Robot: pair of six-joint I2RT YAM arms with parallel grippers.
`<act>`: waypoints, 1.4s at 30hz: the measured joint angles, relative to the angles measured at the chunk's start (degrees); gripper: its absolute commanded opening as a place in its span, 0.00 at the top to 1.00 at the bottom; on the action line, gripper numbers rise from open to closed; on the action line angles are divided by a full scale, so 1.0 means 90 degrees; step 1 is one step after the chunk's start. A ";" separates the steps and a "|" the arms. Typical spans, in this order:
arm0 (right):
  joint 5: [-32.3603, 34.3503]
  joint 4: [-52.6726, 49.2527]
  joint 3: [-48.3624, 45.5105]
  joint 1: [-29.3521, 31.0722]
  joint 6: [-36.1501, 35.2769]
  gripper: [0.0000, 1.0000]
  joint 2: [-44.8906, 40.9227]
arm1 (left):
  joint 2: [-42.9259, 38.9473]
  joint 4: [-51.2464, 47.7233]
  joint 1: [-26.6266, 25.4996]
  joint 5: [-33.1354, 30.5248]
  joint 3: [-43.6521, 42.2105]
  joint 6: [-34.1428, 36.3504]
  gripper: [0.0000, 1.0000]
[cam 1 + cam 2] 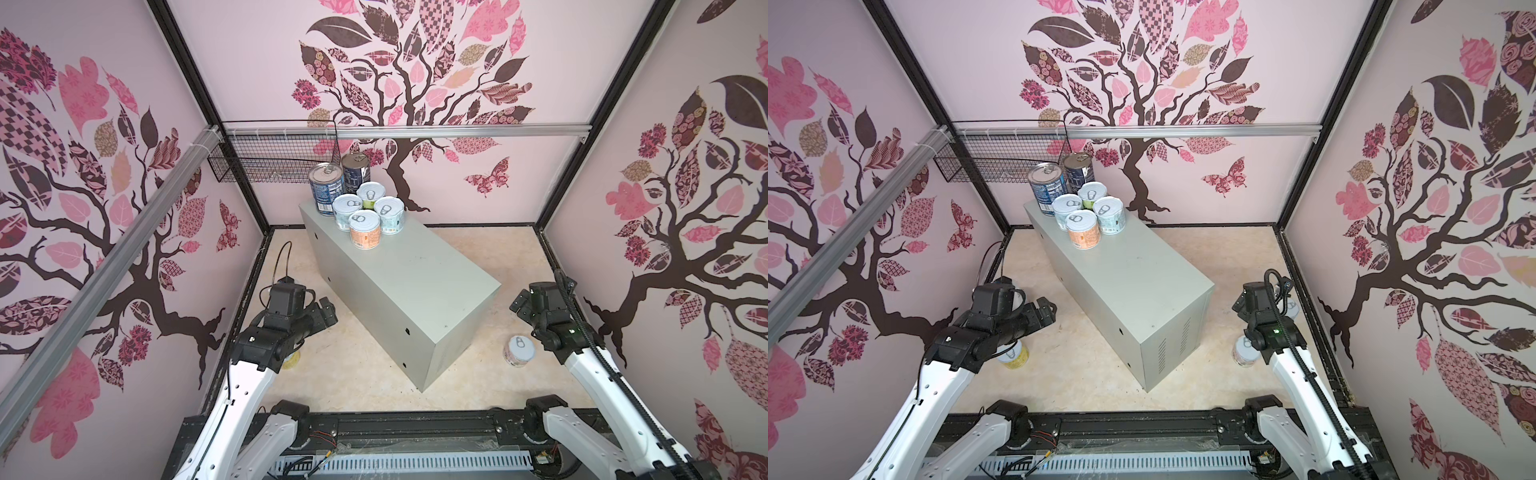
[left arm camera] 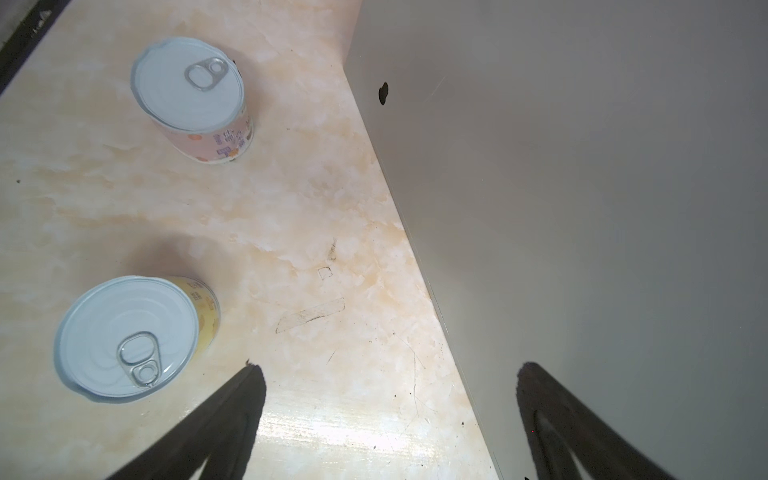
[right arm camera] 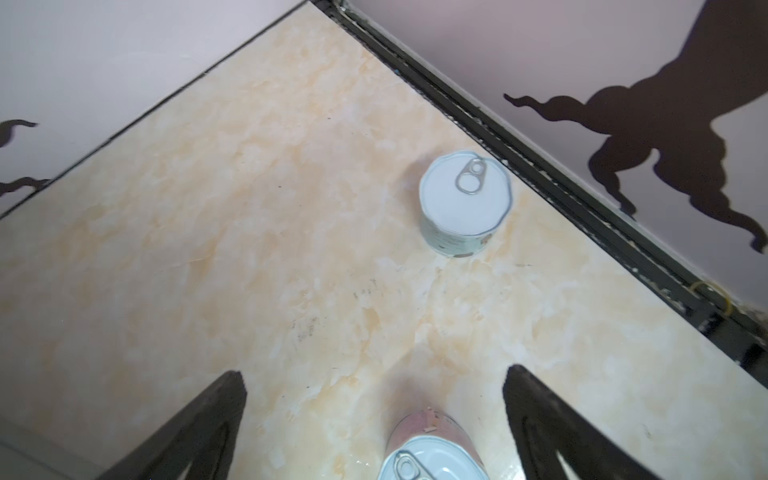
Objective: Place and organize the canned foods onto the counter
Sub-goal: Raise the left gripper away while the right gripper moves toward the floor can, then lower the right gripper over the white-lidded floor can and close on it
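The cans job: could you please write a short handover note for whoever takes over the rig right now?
Left gripper: open, empty. Right gripper: open, empty.
Done: two tall cans and four short cans grouped at the far end of the counter.
Left to do: four cans on the floor. Peach can and yellow can on the left side; green can and pink can on the right.

Grey-green counter (image 1: 415,282), dark-blue tall cans (image 1: 328,193), white-lidded pastel short cans (image 1: 365,235), beige marbled floor (image 1: 361,374), pink walls (image 1: 257,62) with brown trees (image 1: 400,170)
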 measured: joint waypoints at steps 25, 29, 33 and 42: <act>0.0163 0.0891 -0.0170 -0.1440 0.0233 0.00 0.2132 | 0.0192 0.0665 -0.0002 0.0527 -0.0357 0.0148 0.02; 0.0126 0.1044 -0.0136 -0.1729 0.0231 0.00 0.2438 | 0.0328 0.0702 -0.0024 0.0668 -0.0357 0.0180 0.02; 0.0102 0.1105 0.0092 -0.1892 0.0204 0.00 0.2749 | 0.0464 0.0714 -0.0075 0.0743 -0.0357 0.0214 0.02; -0.0053 0.1416 0.0549 -0.2266 0.0027 0.00 0.3398 | 0.0590 0.0712 -0.0240 0.0772 -0.0357 0.0260 0.02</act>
